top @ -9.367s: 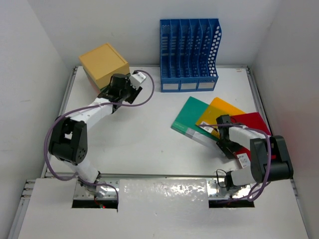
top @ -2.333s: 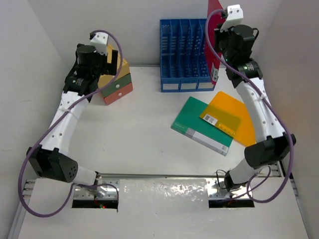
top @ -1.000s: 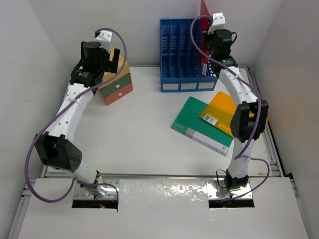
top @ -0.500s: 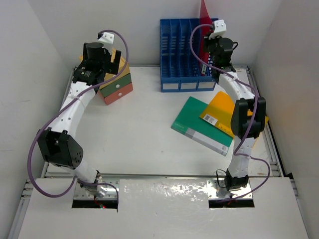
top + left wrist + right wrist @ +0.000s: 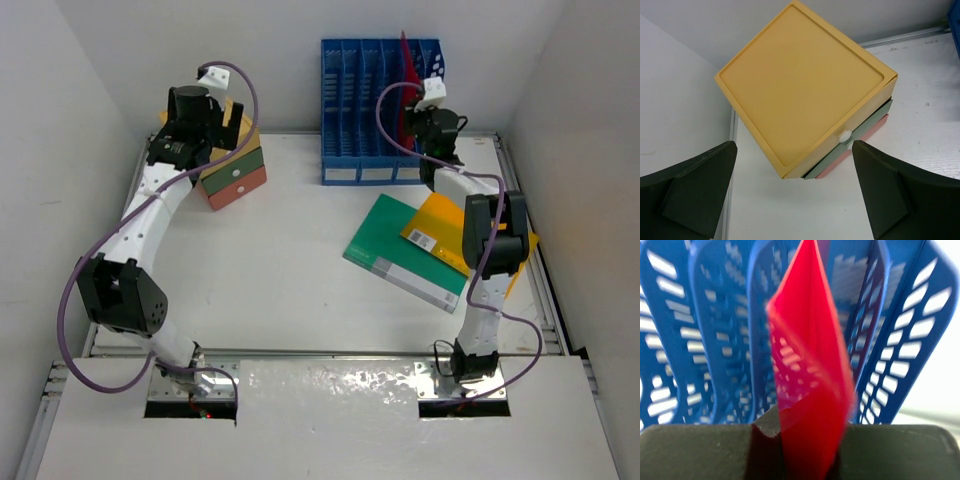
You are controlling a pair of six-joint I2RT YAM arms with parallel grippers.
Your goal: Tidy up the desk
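Observation:
The desk (image 5: 290, 270) is a white tabletop with metal rails. My right gripper (image 5: 413, 125) is shut on a red folder (image 5: 406, 75), which stands on edge in a right-hand slot of the blue file rack (image 5: 360, 110). In the right wrist view the red folder (image 5: 810, 365) rises from between the pads of the gripper (image 5: 807, 440), in front of the rack's slots (image 5: 715, 340). My left gripper (image 5: 225, 128) hangs open above the yellow-topped drawer box (image 5: 232, 165). In the left wrist view its fingers (image 5: 695, 185) stand wide on either side of the box (image 5: 800, 85), apart from it.
A green folder (image 5: 400, 250) lies flat right of centre, with an orange folder (image 5: 450, 225) partly over its far right corner. The drawer box stands in the back left corner near the wall. The rack stands against the back wall.
The right arm has come down and drawn in, lowering the red folder from above the rack into a slot. The left arm has barely moved over the last second.

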